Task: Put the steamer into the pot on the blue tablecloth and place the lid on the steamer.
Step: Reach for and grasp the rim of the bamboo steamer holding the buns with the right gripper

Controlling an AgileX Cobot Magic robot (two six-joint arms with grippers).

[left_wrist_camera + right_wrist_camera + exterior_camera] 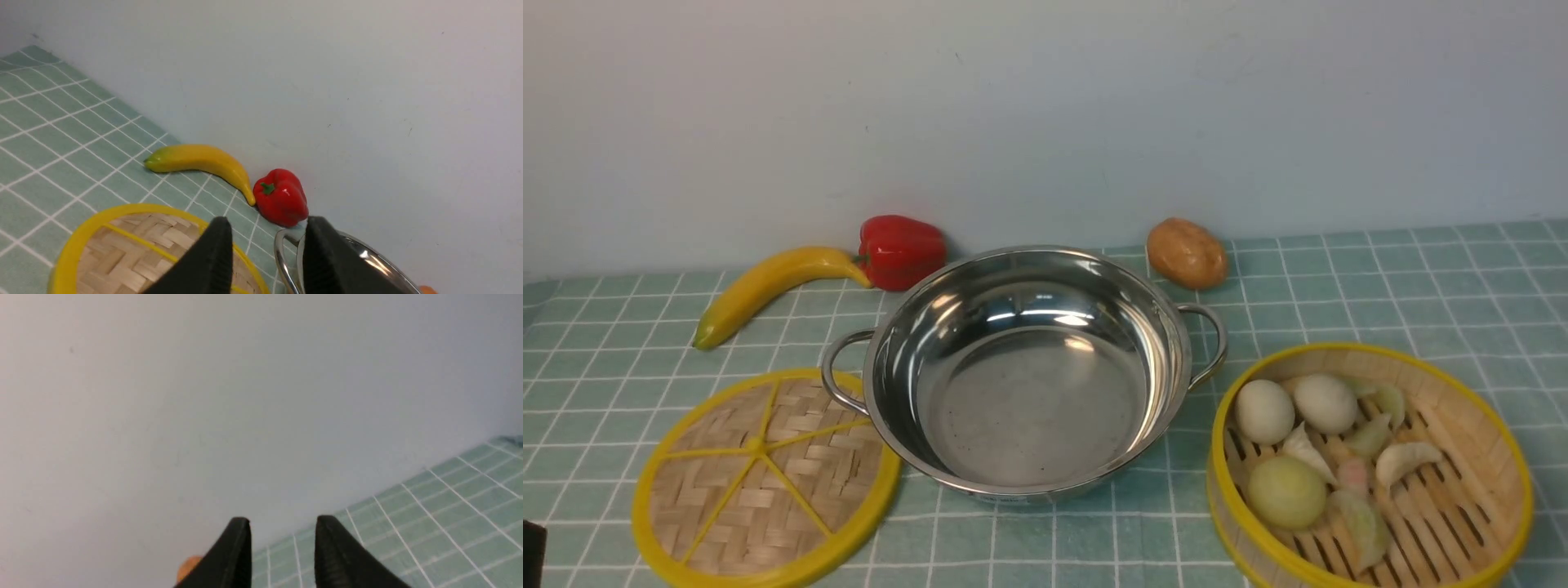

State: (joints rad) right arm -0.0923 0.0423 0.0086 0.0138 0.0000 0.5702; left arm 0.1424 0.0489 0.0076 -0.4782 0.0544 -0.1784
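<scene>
The steel pot (1029, 371) stands empty in the middle of the blue tablecloth (1380, 286). The steamer (1486, 457) sits to its right, holding eggs and dumplings. The flat woven lid (764, 478) lies to the pot's left, its edge under the pot's left handle. Only the tip of my left gripper shows in the front view. In the left wrist view my left gripper (267, 228) is open and empty, above the lid (135, 253) and the pot's handle (282, 261). In the right wrist view my right gripper (282, 526) is open and empty, over the cloth (429, 522) near the wall.
A banana (768, 286) and a red pepper (900, 249) lie behind the lid by the wall, also in the left wrist view. A brown potato (1186, 253) lies behind the pot's right side. The dark tip of my left gripper shows at the front left corner.
</scene>
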